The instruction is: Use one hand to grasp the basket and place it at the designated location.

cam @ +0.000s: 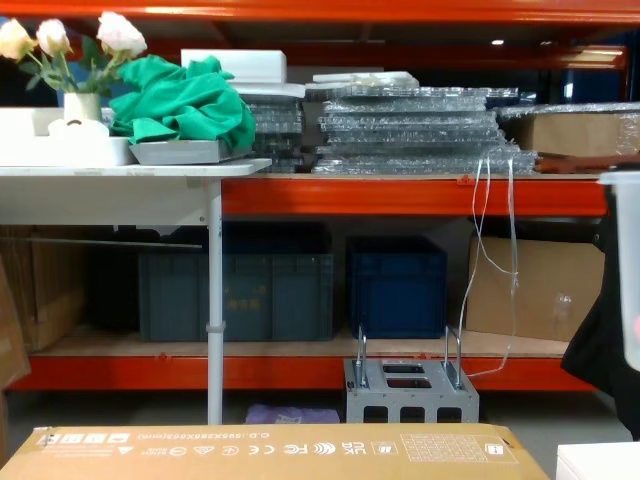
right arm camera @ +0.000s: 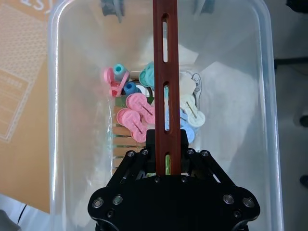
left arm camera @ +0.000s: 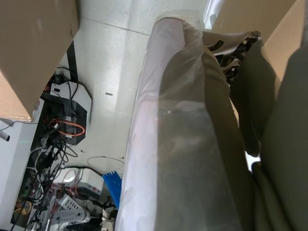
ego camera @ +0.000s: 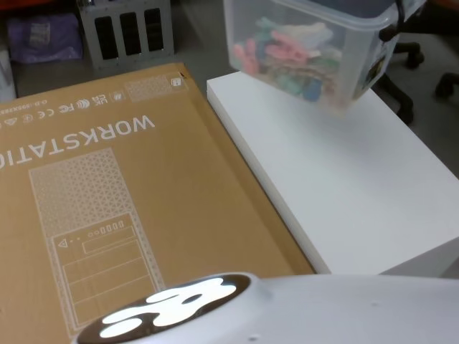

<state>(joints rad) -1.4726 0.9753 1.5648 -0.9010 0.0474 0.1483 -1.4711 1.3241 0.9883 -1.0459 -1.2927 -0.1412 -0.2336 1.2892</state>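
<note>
The basket (ego camera: 308, 50) is a clear plastic tub with several pastel plastic pieces inside. It hangs tilted, off the surface, over the far end of the white table (ego camera: 344, 179). In the right wrist view my right gripper (right arm camera: 167, 144) is shut on the basket's long red-brown bar handle (right arm camera: 166, 72), gripping it around its middle, with the tub (right arm camera: 53, 96) hanging below. A strip of the tub's clear wall (cam: 625, 270) shows at the chest view's right edge. My left arm (left arm camera: 183, 144) is parked low, above the floor.
A large cardboard box (ego camera: 143, 201) printed WORKSTATION lies to the left of the white table. A grey metal block with loop handles (cam: 410, 395) stands on the floor behind it. Office chair legs (ego camera: 409, 72) are at the far right, and shelves with blue-grey crates (cam: 240, 295) stand behind.
</note>
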